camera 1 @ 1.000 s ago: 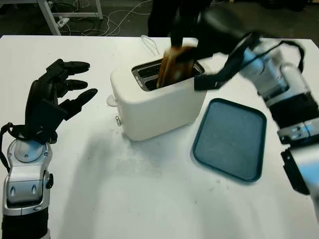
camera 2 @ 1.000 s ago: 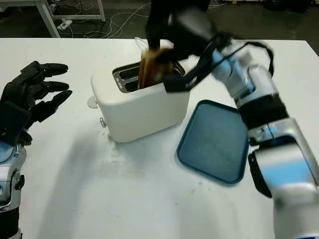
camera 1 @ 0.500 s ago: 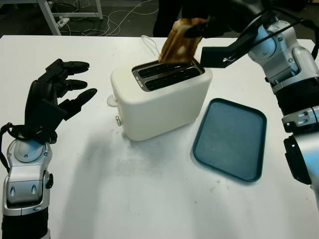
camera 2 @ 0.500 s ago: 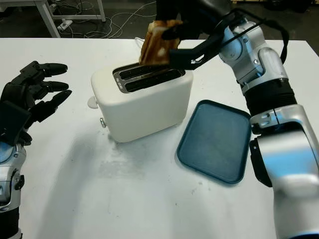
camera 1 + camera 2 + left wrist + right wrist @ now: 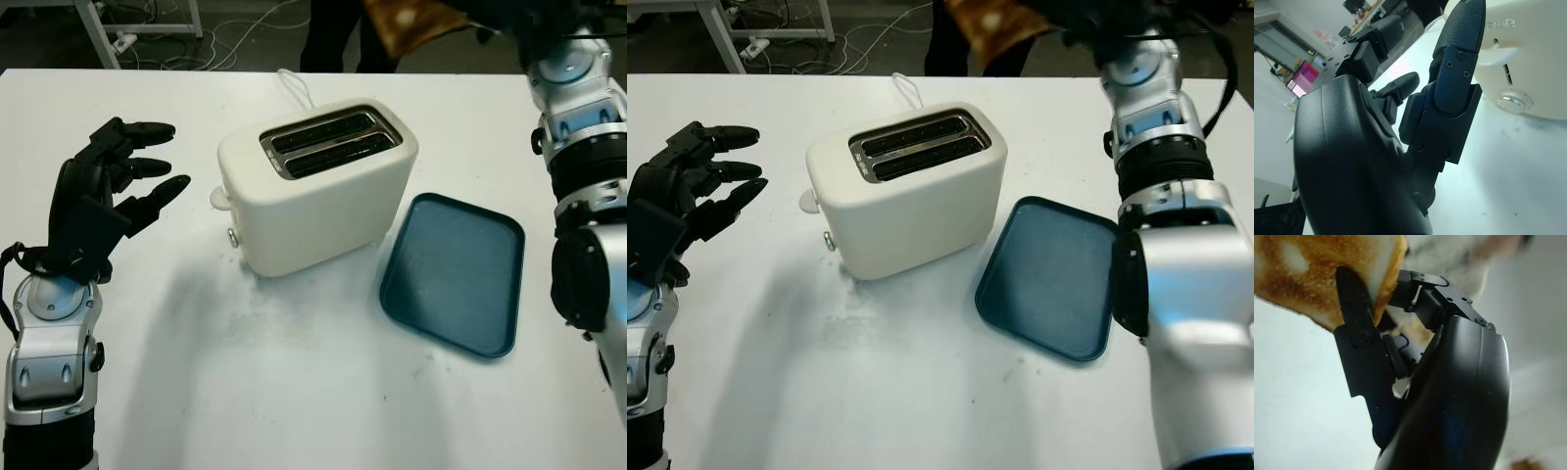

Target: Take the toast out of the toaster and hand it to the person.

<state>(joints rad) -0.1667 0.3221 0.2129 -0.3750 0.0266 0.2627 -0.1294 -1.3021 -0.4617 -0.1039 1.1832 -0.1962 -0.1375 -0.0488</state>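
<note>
Toast (image 5: 407,22) now well clear of toaster (image 5: 318,186), carried beyond it twd person; right robot hand (image 5: 1376,323) pinching toast; handover next.

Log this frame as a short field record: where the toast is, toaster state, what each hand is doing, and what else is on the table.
toast: browned slice of toast, lifted beyond the table's far edge, by the person in dark clothes
toaster: cream two-slot toaster, both slots empty
right hand: right hand shut on the toast
left hand: left hand open, above the table left of the toaster
other: dark teal plastic tray, nothing on it, right of the toaster
surface: white table
</note>
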